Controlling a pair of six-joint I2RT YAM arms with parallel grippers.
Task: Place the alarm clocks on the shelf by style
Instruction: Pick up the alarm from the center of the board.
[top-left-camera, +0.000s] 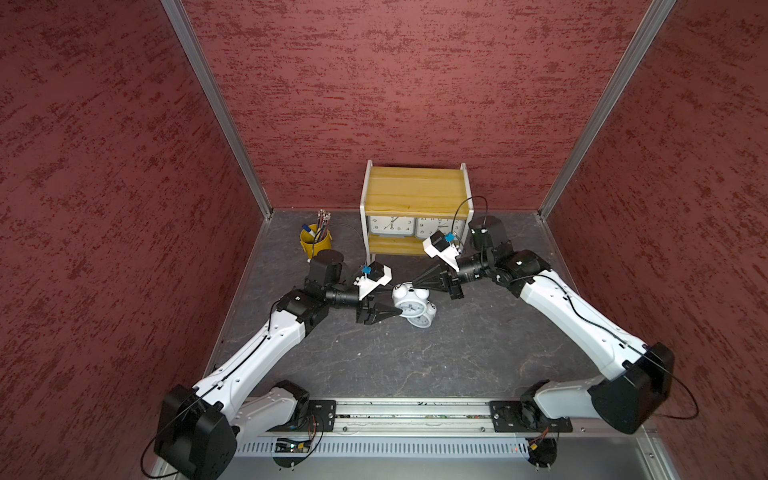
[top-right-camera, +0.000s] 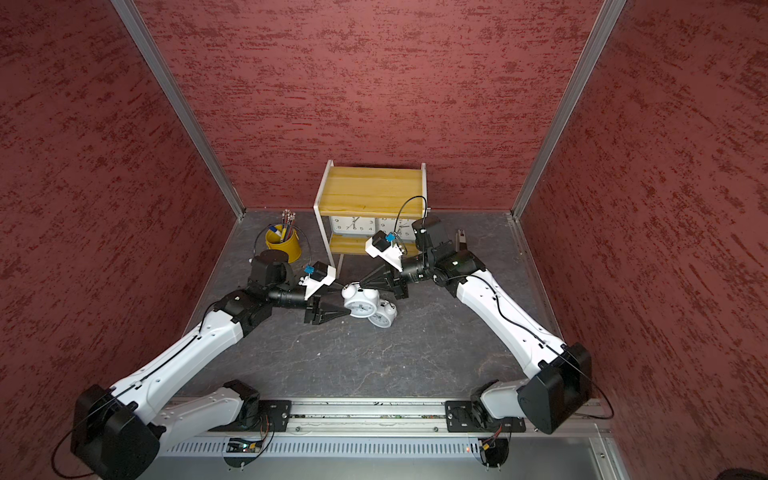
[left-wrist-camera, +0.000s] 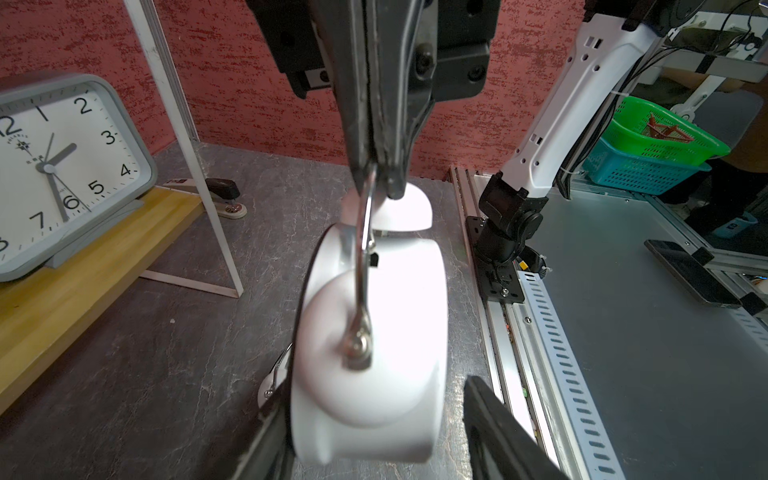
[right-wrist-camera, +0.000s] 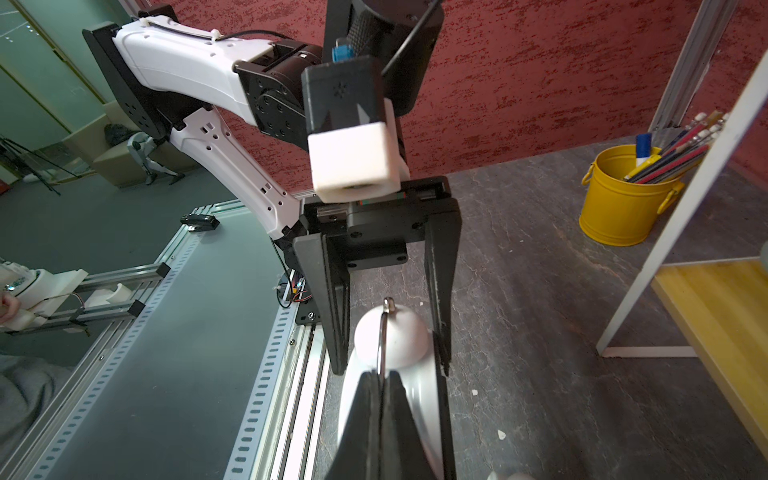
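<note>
The white twin-bell clock (left-wrist-camera: 411, 291) was held by its top handle (left-wrist-camera: 362, 274) in the clamped right end effector (left-wrist-camera: 376, 174), its body between the parted fingers of the left end effector (right-wrist-camera: 390, 365).

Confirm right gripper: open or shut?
Shut: the right gripper pinches the metal handle of a white clock, jaws together in both wrist views.

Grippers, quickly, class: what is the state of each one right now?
Left gripper: open, straddling the white twin-bell clock.
Right gripper: shut on that clock's metal handle.
</note>
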